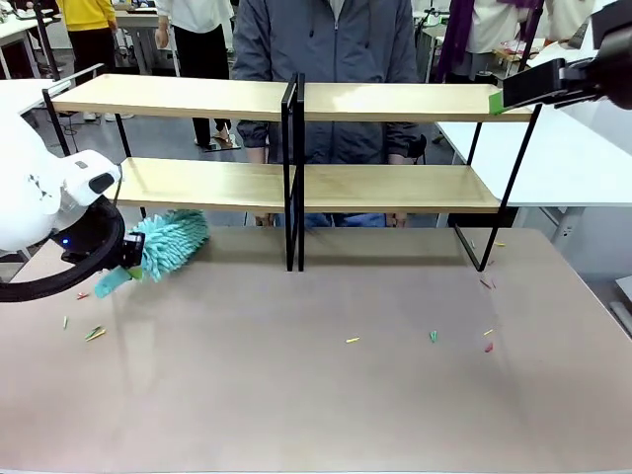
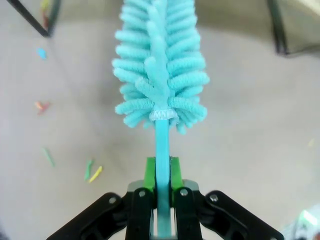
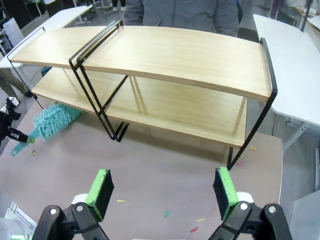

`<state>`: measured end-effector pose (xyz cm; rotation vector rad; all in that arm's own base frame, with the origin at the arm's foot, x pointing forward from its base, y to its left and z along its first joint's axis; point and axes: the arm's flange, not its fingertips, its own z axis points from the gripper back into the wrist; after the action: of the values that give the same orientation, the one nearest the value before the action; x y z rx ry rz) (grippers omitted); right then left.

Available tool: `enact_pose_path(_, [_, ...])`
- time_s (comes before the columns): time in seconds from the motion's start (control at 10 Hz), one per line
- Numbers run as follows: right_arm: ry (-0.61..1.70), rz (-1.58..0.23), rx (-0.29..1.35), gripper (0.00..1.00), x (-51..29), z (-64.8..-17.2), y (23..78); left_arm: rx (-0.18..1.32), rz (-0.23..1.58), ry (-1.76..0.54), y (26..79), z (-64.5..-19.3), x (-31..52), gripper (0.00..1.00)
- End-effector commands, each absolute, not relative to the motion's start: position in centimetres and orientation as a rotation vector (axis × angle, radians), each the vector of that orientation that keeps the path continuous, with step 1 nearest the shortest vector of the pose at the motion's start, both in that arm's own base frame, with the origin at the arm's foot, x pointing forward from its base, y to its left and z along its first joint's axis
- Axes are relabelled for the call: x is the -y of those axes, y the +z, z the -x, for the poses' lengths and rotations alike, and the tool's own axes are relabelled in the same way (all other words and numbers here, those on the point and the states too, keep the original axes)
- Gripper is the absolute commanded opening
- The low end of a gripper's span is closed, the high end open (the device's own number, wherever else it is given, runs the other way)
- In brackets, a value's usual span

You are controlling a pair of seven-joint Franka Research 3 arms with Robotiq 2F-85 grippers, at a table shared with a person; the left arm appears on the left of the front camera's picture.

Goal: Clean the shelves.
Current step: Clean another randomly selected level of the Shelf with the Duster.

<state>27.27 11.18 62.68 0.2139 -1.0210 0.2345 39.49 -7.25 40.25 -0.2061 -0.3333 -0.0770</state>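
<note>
Shelves [image 1: 395,188]: stand across the far half of the table [image 1: 316,395], long axis running left to right, boards look bare.
Left hand [image 2: 161,167]: closed tight on the handle of the teal duster [image 1: 168,242], low on the table's left side.
Relation: duster head points toward the lower left board, just in front of it; left arm is nearer.
Right hand [image 3: 165,192]: open wide, holding nothing, raised above the table facing the shelves.
Scraps [image 1: 434,338]: small coloured bits lie scattered on the table.

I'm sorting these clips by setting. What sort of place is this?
Probably a robotics lab or workshop: white tables stand around, people wait behind the shelves, and the left gripper holds a teal duster.
</note>
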Motion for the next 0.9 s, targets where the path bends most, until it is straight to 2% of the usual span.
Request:
enact_pose_path(0.0, [0.239, -0.213, 1.019, 1.0, -11.0, -27.4, 62.7, 0.24, 0.26, -0.269, 39.9, -32.4, 2.6, 0.13])
enact_pose_path(0.3, [0.239, -0.213, 1.019, 1.0, -11.0, -27.4, 62.7, 0.127, 0.478, -0.676, 42.0, -29.8, -3.7, 0.13])
enact_pose_path(0.4, [0.239, -0.213, 1.019, 1.0, -11.0, -27.4, 62.7, 0.133, 0.544, -0.721, 42.5, -29.2, -6.2, 0.13])
enact_pose_path(0.5, [0.239, -0.213, 1.019, 1.0, -11.0, -27.4, 62.7, 0.151, 0.682, -0.864, 43.0, -28.2, -9.2, 0.13])
enact_pose_path(0.6, [0.239, -0.213, 1.019, 1.0, -11.0, -27.4, 62.7, 0.241, 0.821, -0.937, 43.9, -27.0, -12.5, 0.13])
enact_pose_path(0.8, [0.239, -0.213, 1.019, 1.0, -11.0, -27.4, 62.7, 0.455, 1.025, -0.916, 46.6, -25.2, -18.4, 0.13])
